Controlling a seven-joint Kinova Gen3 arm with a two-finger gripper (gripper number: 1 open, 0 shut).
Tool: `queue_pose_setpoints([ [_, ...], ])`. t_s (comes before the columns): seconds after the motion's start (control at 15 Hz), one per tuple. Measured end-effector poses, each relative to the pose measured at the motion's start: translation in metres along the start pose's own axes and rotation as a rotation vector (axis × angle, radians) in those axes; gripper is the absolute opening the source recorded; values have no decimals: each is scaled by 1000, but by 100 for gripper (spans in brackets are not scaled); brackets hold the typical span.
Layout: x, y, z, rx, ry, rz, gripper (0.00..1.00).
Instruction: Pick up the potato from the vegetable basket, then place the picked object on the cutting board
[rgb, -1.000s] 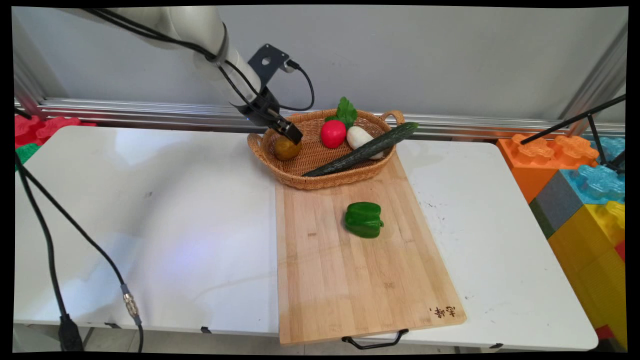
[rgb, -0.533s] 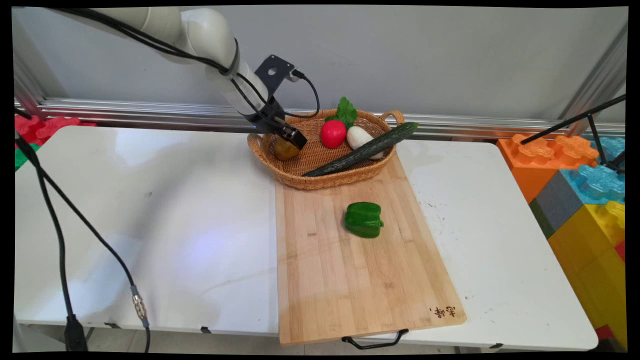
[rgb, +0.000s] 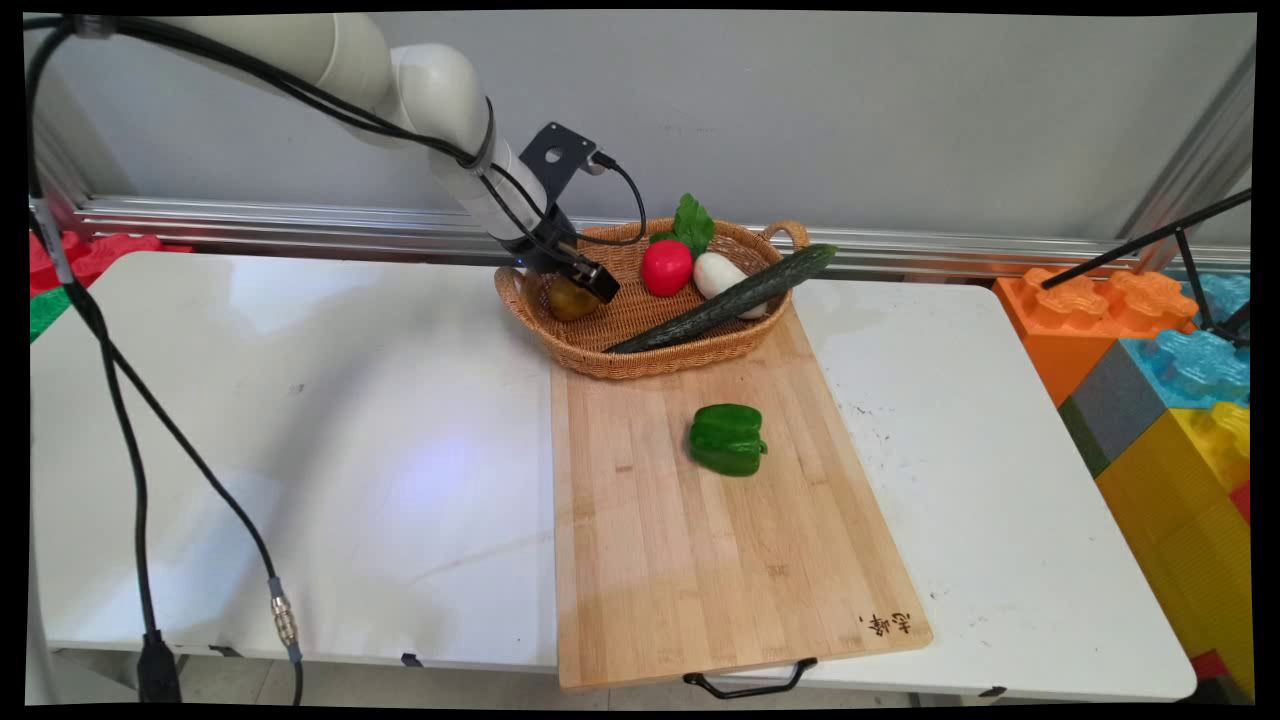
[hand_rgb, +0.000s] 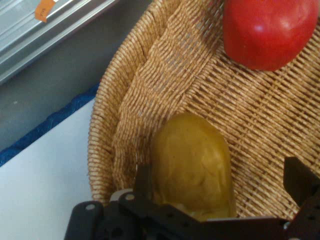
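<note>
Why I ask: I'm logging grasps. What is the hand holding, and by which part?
Nothing is held. The open hand straddles the yellow-brown potato in the wicker basket; one finger stands clear of it.

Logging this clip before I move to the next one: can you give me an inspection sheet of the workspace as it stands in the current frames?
Surface: white table with a wooden cutting board on its right half.
Things: wicker basket at the board's far end holds a yellow-brown potato, a red tomato, a white vegetable, a green leaf and a long cucumber that juts over the rim. A green bell pepper lies on the board.
Clutter: nothing seen.
Gripper: gripper is open, down in the basket, one finger on each side of the potato.
Cables: black cables hang over the table's left side.
Surroundings: grey wall, aluminium rail, big coloured blocks on the right.
</note>
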Motion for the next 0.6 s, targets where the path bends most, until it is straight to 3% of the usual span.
queue_pose_setpoints([
  [0.33, -1, 4, 12, -6, -3, 2, 100],
  [0.4, -2, 5, 14, -9, -4, 5, 0],
  [0.6, -5, 10, 18, -21, -12, 17, 0],
])
